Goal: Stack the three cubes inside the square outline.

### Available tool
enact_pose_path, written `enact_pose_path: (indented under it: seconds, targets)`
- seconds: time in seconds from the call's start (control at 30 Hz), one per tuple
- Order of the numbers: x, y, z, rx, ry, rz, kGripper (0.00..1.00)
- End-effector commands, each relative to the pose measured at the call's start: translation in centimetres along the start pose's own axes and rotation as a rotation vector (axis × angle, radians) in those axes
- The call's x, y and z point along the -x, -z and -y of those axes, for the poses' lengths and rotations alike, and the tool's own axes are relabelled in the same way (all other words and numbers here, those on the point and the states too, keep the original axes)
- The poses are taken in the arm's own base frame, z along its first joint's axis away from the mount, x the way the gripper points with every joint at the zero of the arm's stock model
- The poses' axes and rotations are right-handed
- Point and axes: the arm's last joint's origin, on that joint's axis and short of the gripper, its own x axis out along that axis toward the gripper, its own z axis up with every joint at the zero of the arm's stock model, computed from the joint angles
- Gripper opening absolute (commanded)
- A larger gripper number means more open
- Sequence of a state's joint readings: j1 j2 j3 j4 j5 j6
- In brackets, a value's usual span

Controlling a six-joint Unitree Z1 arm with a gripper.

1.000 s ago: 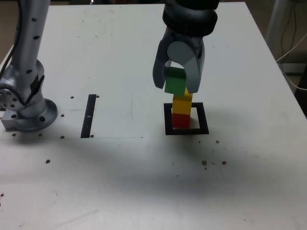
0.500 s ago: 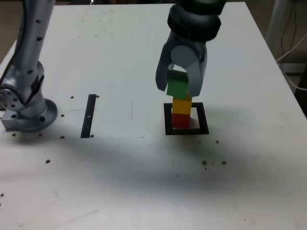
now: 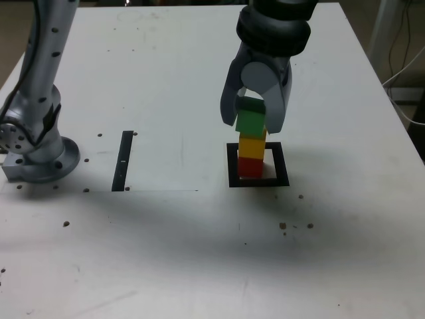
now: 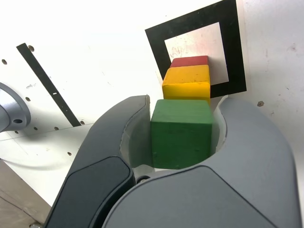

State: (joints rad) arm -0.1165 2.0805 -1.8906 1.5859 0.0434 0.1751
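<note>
The red cube sits inside the black square outline with the yellow cube stacked on it. My gripper is shut on the green cube, which hangs right above the yellow one; whether the two touch is unclear. In the wrist view the green cube is clamped between both grey fingers, with the yellow cube, the red cube and the square outline beyond it.
A thin black strip lies on the white table to the exterior view's left of the outline. The arm's grey base stands at the far left. Small dark holes dot the tabletop.
The gripper with the green cube has shifted slightly toward the exterior view's right, bringing the cube more squarely over the yellow and red stack.
</note>
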Motion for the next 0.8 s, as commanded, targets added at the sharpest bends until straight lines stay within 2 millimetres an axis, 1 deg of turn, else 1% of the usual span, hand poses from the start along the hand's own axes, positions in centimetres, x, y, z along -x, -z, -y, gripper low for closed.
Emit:
enact_pose_path:
  seconds: [0.0, 0.27, 0.43, 0.6, 0.7, 0.77]
  targets:
    - [-0.3, -0.2, -0.1, -0.003, 0.002, -0.012, 0.36]
    - [-0.6, -0.4, -0.4, -0.004, 0.005, -0.021, 0.4]
    - [-1.1, -0.7, -0.5, -0.01, 0.007, -0.036, 0.5]
    - [-1.0, -0.7, -0.7, -0.014, 0.002, -0.032, 0.57]
    - [-1.0, -0.7, -0.9, -0.01, 0.004, -0.03, 0.64]
    - [-1.2, -0.6, -1.2, -0.004, 0.009, -0.033, 0.71]
